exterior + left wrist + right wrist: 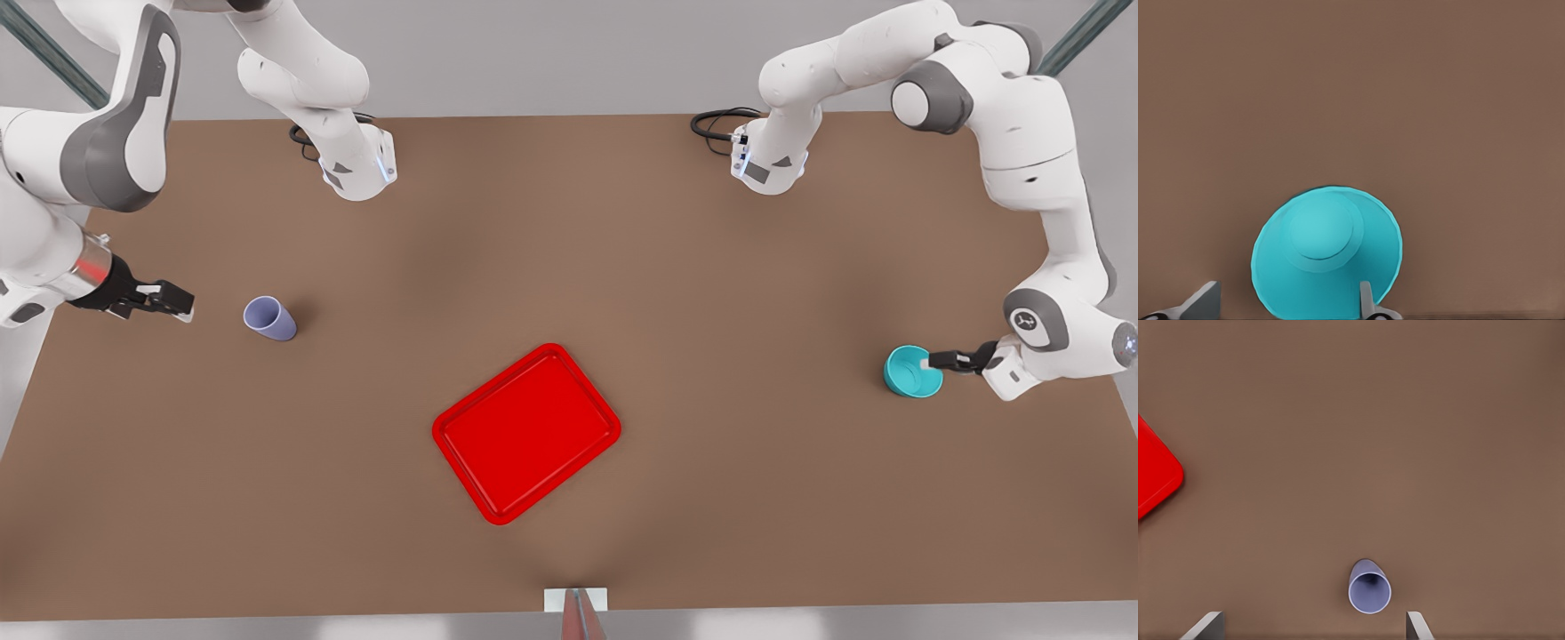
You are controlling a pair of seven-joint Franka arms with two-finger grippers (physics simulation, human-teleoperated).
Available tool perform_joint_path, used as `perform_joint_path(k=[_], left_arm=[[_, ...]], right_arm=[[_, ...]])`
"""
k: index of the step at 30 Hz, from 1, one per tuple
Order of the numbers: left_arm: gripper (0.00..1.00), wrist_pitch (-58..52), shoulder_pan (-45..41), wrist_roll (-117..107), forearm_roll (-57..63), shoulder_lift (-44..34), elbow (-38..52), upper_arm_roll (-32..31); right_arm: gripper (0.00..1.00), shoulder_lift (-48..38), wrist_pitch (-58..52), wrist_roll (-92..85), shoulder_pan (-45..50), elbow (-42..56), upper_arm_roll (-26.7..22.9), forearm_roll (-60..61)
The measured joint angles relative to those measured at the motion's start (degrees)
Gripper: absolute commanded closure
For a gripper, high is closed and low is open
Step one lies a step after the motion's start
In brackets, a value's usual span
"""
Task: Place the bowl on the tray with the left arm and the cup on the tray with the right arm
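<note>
The teal bowl [913,372] [1325,253] stands upright on the table at the front view's right. My left gripper [944,360] [1286,303] is open at the bowl's rim, one finger [1367,300] over the bowl's inside and the other outside its wall. The lavender cup [269,317] [1370,588] stands upright on the table at the front view's left. My right gripper [173,302] [1311,628] is open a short way from it, touching nothing. The red tray [526,433] [1155,477] lies flat and bare near the table's middle front.
Both arm bases [356,164] [769,160] stand at the table's far edge, with black cables [716,123] beside them. A small white block [575,600] sits at the near edge. Bare brown tabletop [711,293] lies between the tray and each object.
</note>
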Motion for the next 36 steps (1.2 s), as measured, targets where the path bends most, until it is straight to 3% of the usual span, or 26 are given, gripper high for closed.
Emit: perform_joint_path(k=[12,14,15,18,32,34,36], left_arm=[[0.0,3.1,1.3,0.1,-1.1,4.6,0.5,0.0],[0.4,3.3,1.3,0.1,-1.2,5.3,0.5,0.0],[0.55,3.2,1.3,0.1,-1.2,5.2,0.5,0.0],[0.78,3.2,1.3,0.0,-1.1,5.1,0.6,0.0],[0.79,1.5,1.1,-0.8,-2.8,3.8,0.9,-0.6],[0.79,-2.0,-1.4,-1.3,-4.2,1.6,1.4,-0.7],[0.79,-2.2,-9.2,-3.9,-5.7,-0.4,3.2,-0.6]], right_arm=[[0.0,0.0,-0.2,0.0,-0.1,0.0,0.0,0.0],[0.0,0.0,-0.1,0.0,-0.1,0.0,0.0,0.0],[0.0,0.0,-0.1,0.0,-0.1,0.0,0.0,0.0],[0.0,0.0,-0.2,0.0,-0.1,0.0,0.0,0.0],[0.0,0.0,-0.4,0.0,-0.2,0.0,0.0,0.0],[0.0,0.0,-0.4,0.0,-0.1,0.0,0.0,0.0],[0.0,0.0,-0.4,0.0,-0.2,0.0,0.0,0.0]])
